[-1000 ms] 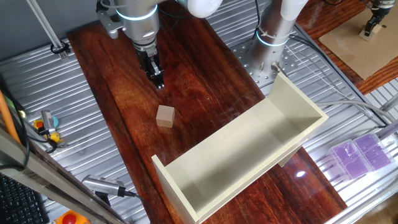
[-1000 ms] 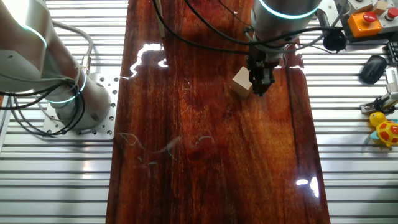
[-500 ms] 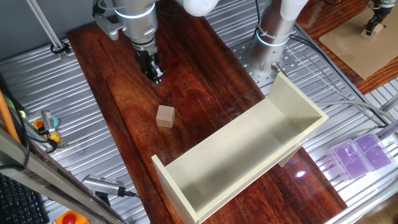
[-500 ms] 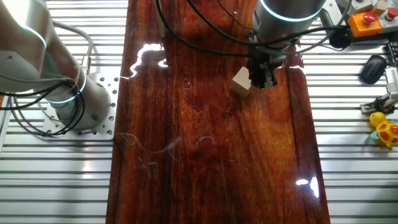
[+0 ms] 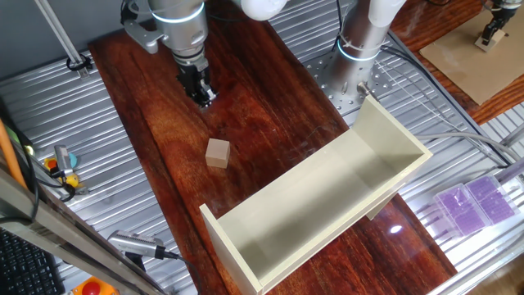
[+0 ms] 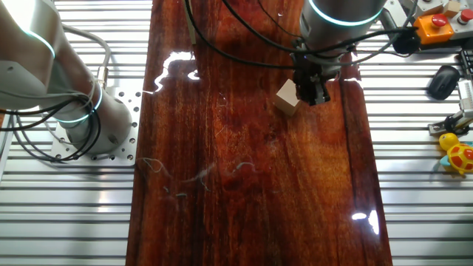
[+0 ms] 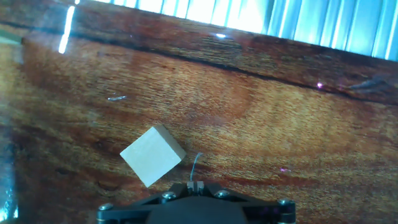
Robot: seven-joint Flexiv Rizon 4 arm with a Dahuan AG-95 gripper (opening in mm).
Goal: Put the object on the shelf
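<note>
**Cube alone on the worktop, gripper hanging beyond it**

Going by one fixed view and starting at the near edge of the dark wooden worktop (image 5: 270, 123), we meet the shelf (image 5: 327, 201) first. It is a long cream-white box with its open side turned upward toward that camera, lying at a slant from the near edge toward the right edge. Both end walls stand up, and we see nothing inside it.

Just beyond the shelf's near-left end wall, a little toward the left edge, sits the cube (image 5: 218, 152). It rests on the bare wood, apart from the shelf and touching nothing else. In the other fixed view the cube (image 6: 287, 97) shows just beside the dark fingers, partly overlapped by them. In the hand view it (image 7: 152, 155) lies turned at an angle, in the lower part of the picture, off to the left of the hand's black base.

Farther on, toward the far left corner, the gripper (image 5: 204, 97) hangs over the wood, well apart from the cube and pointing down. It holds nothing. Its fingers look close together, but we cannot tell whether they are fully closed.

Past the right edge, on the ribbed metal table (image 5: 458, 164), stands a silver arm base (image 5: 360, 41).
</note>
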